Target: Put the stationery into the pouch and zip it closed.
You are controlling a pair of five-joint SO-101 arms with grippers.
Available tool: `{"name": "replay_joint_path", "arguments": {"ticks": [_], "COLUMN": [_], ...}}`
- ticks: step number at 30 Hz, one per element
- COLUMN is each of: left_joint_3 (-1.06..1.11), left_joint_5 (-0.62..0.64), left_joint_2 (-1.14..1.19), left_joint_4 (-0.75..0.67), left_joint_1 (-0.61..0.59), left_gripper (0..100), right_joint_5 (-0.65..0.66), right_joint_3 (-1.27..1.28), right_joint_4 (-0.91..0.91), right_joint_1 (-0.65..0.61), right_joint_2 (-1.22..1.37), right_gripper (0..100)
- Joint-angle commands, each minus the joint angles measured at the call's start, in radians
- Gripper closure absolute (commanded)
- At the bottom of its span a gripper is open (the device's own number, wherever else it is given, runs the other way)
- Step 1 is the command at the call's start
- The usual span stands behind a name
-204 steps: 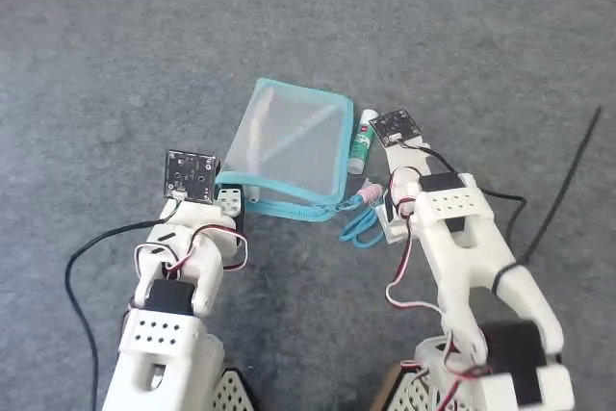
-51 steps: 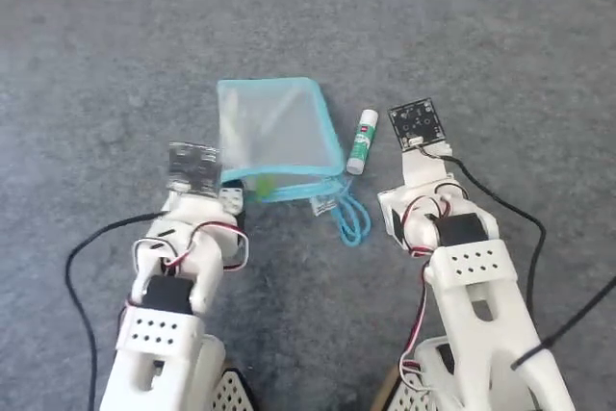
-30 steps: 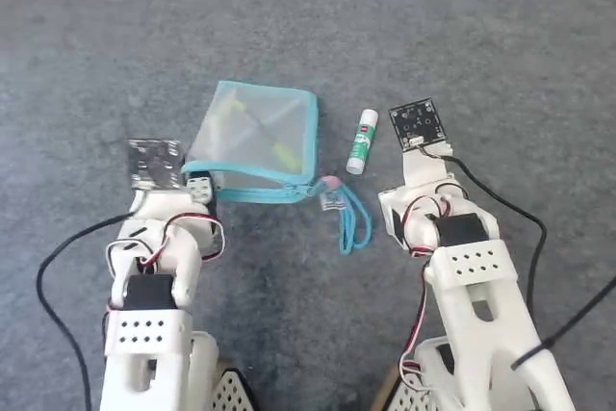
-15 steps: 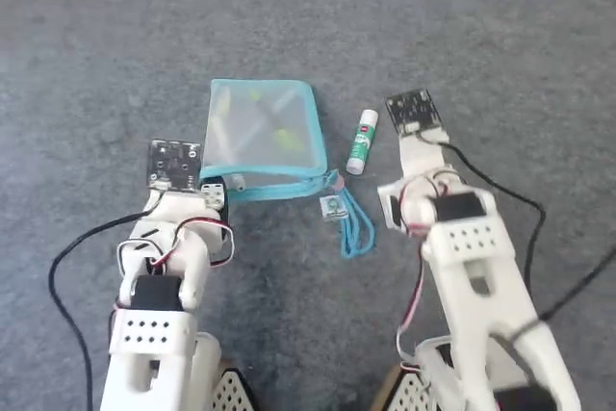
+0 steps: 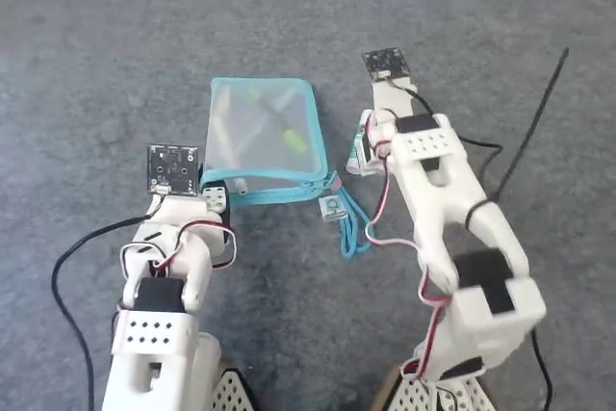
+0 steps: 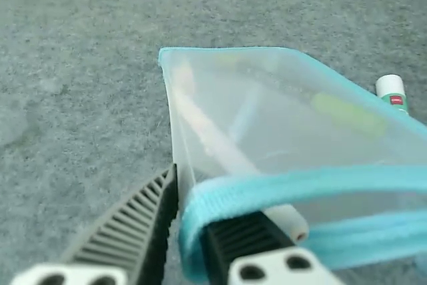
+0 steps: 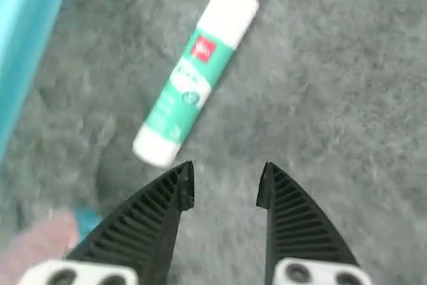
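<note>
Reaching forward since half a second ago, the right arm now stretches over the glue stick (image 7: 197,75), while the pouch (image 5: 262,141) has barely shifted. In the right wrist view the right gripper (image 7: 225,178) hangs with fingers spread, just short of the stick's nearer cap and not touching it. From above, that arm hides most of the stick, which lies just beside the pouch's right edge. The left gripper (image 6: 190,205) pinches the pouch's near teal-bound corner. Its wrist view shows a pale pen (image 6: 207,131) and a yellow-green marker (image 6: 347,111) through the clear wall. A blue strap (image 5: 354,223) trails from the pouch's near right corner, just left of the right arm. Grey carpet (image 5: 115,64) lies open on the far side of the pouch and to the left
</note>
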Motion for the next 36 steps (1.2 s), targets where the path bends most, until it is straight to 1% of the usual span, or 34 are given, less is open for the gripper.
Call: {"name": "replay_joint_path", "arguments": {"ticks": [1,7,10,15,21,25,31,36], "left_joint_3": [-0.012,-0.007,-0.007,-0.007,-0.007,-0.007,-0.007,-0.007], "left_joint_5": [0.006,0.005,0.005,0.005,0.005,0.005,0.005,0.005], "left_joint_2": [-0.014,-0.014,-0.014,-0.014,-0.014,-0.014,-0.015,-0.015], "left_joint_4": [-0.043,-0.040,-0.040,-0.041,-0.041,-0.041,-0.041,-0.041], "left_joint_1": [0.011,0.086,0.101,0.097,0.094,0.094,0.072,0.055], "left_gripper": [99,99,99,99,99,99,99,99], "right_joint_5": [-0.081,-0.103,-0.103,-0.103,-0.106,-0.169,-0.176,-0.180], "right_joint_3": [-0.129,-0.216,-0.250,-0.292,-0.345,-0.362,-0.374,-0.408], "right_joint_4": [-0.007,-0.013,-0.013,0.005,0.134,0.110,0.079,0.088], "right_joint_1": [-0.005,-0.012,-0.007,-0.013,0.012,-0.013,-0.102,-0.101], "right_joint_2": [0.036,0.120,0.177,0.219,0.102,0.051,0.151,0.280], "right_gripper": [83.3,83.3,83.4,83.5,83.5,83.5,83.4,83.5]}}
